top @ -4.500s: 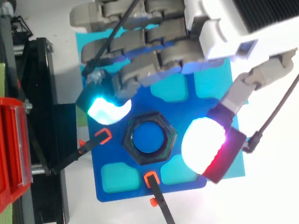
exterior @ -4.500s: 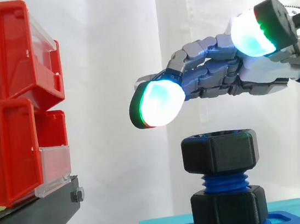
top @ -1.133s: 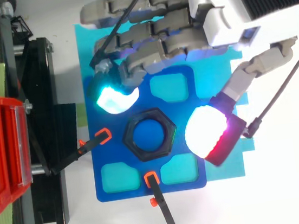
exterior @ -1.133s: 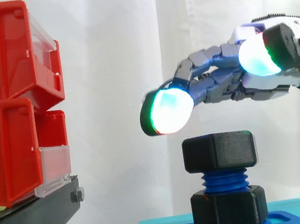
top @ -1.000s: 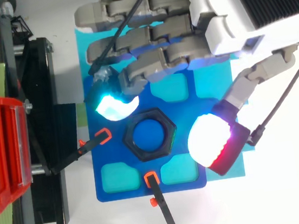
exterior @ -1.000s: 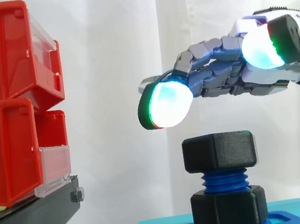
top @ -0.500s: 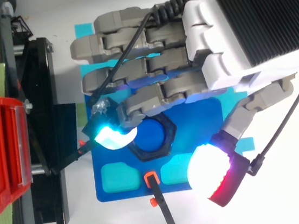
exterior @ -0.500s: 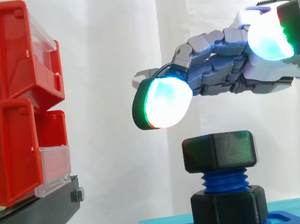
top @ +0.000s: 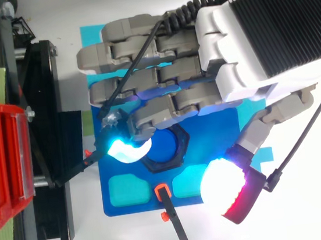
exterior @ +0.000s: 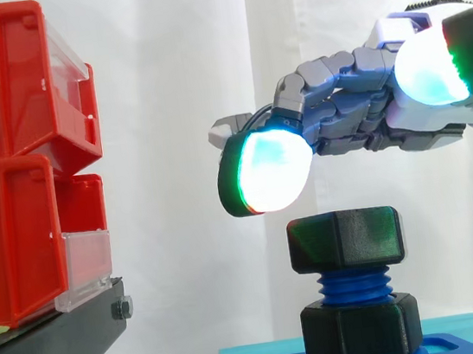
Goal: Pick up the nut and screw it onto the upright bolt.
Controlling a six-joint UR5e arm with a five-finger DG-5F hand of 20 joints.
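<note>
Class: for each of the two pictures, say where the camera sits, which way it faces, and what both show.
Side view: beside the work, looking level across at the nut on the bolt; the hand reaches in from the right, above it.
Top view: overhead, looking down on the blue plate; the hand covers part of the nut.
Shared: hand, nut, bolt.

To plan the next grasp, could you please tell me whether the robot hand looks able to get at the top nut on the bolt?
Probably yes: the robot hand hovers open just above the top nut, with nothing between them.
</note>
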